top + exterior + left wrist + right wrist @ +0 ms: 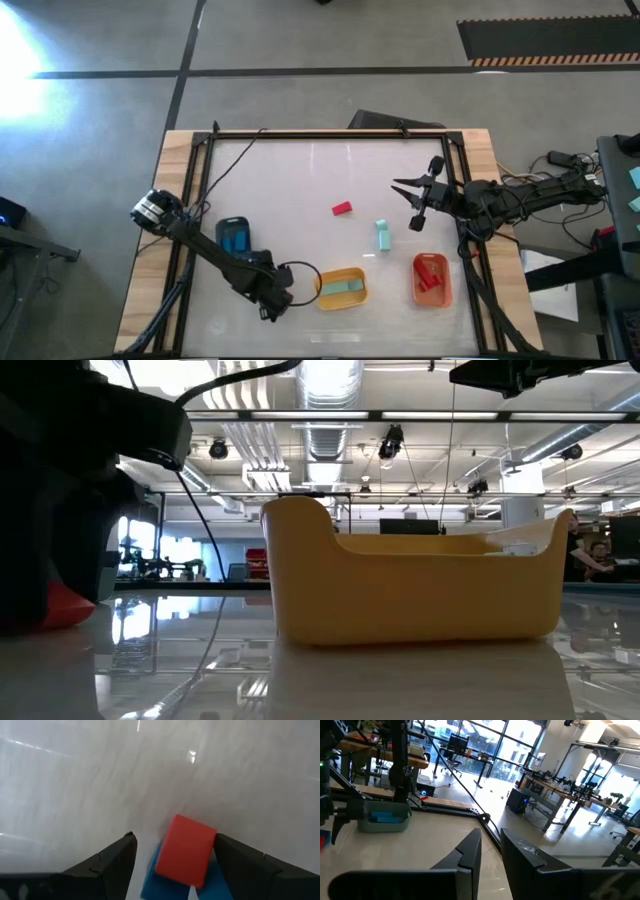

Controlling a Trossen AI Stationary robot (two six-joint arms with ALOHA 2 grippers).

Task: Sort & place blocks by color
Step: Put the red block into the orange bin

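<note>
Between left gripper (172,865) fingers, red block (185,850)

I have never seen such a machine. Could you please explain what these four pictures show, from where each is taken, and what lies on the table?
It is a robot with two dark arms at a white table. One picture looks straight down, one looks level across the table top, and two come from cameras on the wrists. The left gripper is low beside the yellow bin, open, with a red block and a blue block between its fingers, apparently not clamped. The right gripper waits above the table's right side, holding nothing. There is also an orange bin with red blocks, a grey-blue bin, a loose red block and a mint block.
</note>
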